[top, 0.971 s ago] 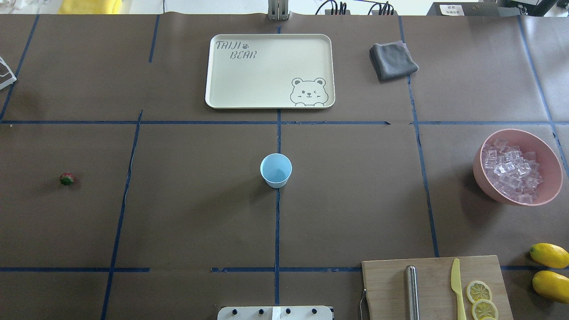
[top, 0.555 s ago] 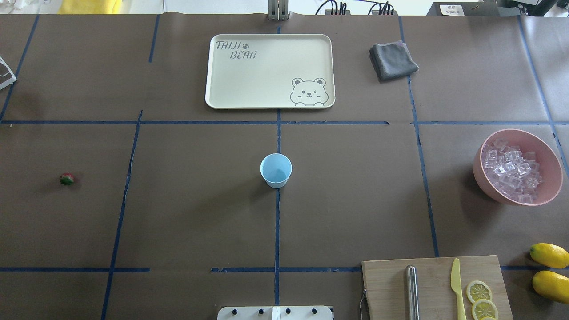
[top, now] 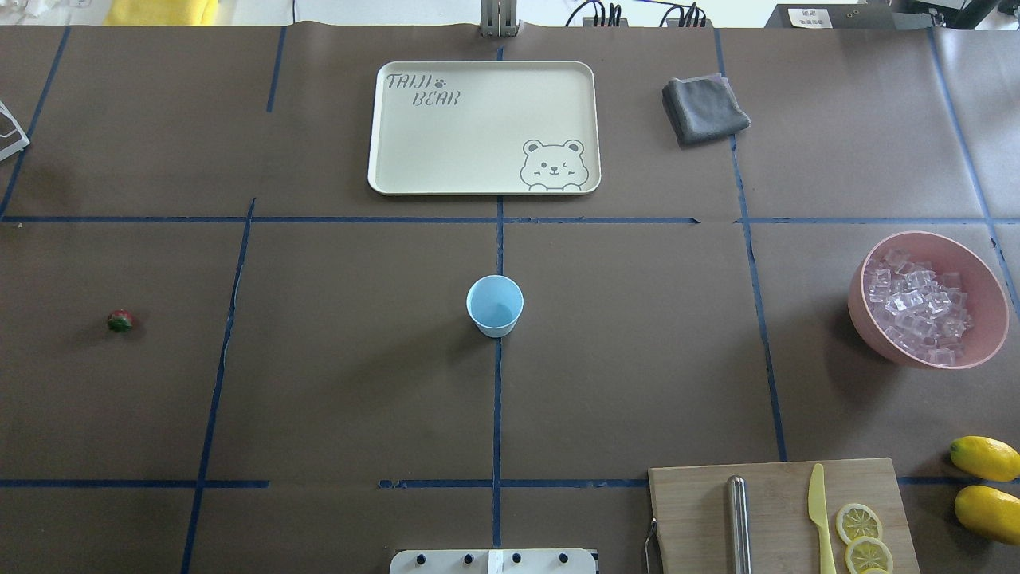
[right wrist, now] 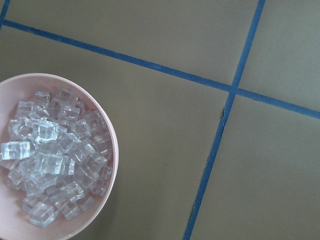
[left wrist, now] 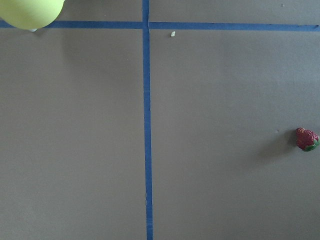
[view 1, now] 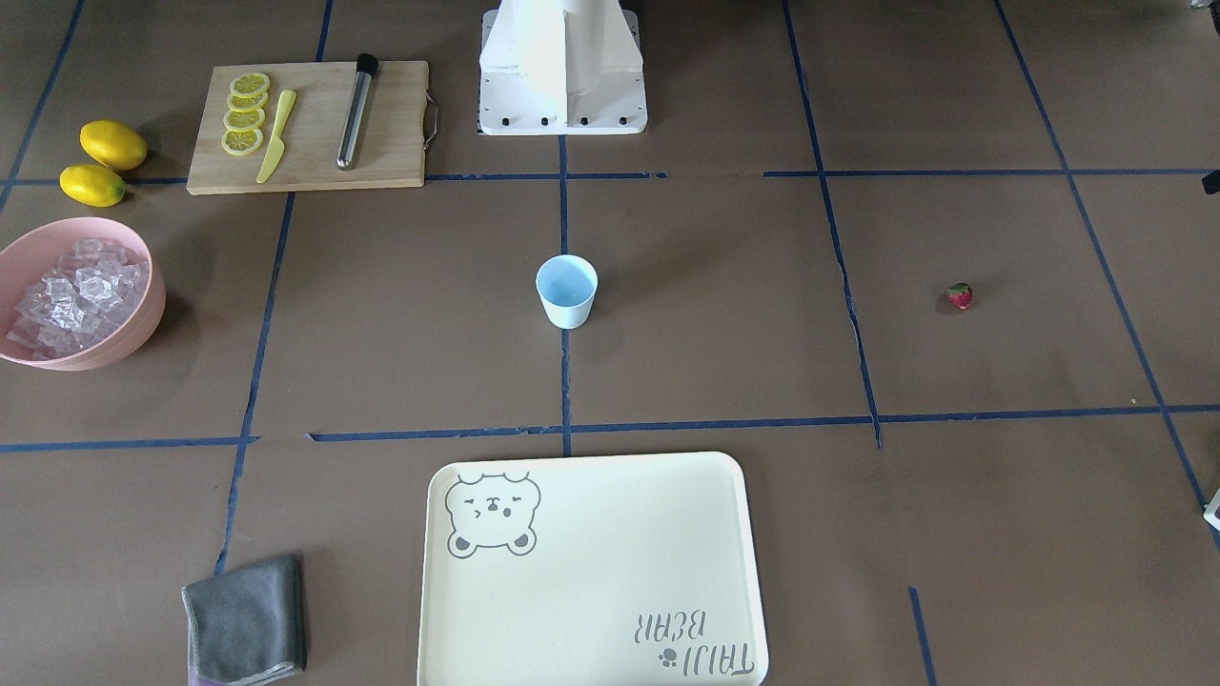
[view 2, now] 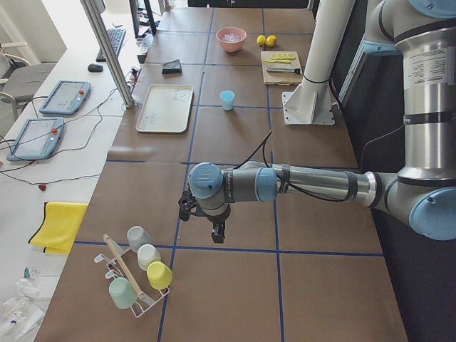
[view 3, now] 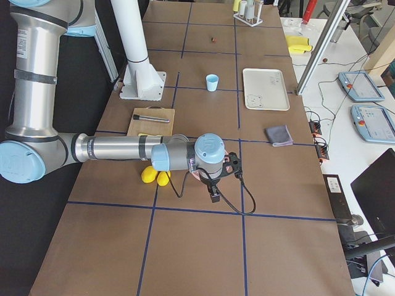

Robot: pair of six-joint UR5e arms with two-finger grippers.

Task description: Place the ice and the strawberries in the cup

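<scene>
The left claw (view 2: 217,234) hangs over the brown table (top: 335,383), at the robot's left end, and points down. It shows only from the side, so I cannot tell if its fingers are apart or together. Its own camera looks down on bare table with the strawberry (left wrist: 306,139) at the right edge. A rack of little cups (view 2: 139,274) stands near this claw.

The right claw (view 3: 214,197) hangs over the other end of the table and points down too. I cannot tell if it is apart or together either. Its camera sees the ice (right wrist: 50,160) piled in the pink bowl (right wrist: 113,145).

The strawberry lies alone on the table, far out on the robot's left side. The blue cup (top: 495,305) stands upright in the middle of the table, on a blue tape line, with nothing in it. The ice is all in the pink bowl, far out on the right side.

Behind the cup lies a pale tray (top: 478,127) with a bear drawn on it, and a grey cloth (top: 705,108) lies beside the tray. Near the robot is a wooden board (top: 773,510) with lemon slices (top: 859,522), a yellow knife (top: 818,510) and a metal stick (top: 739,522). Two lemons (top: 984,458) lie beside the board.
</scene>
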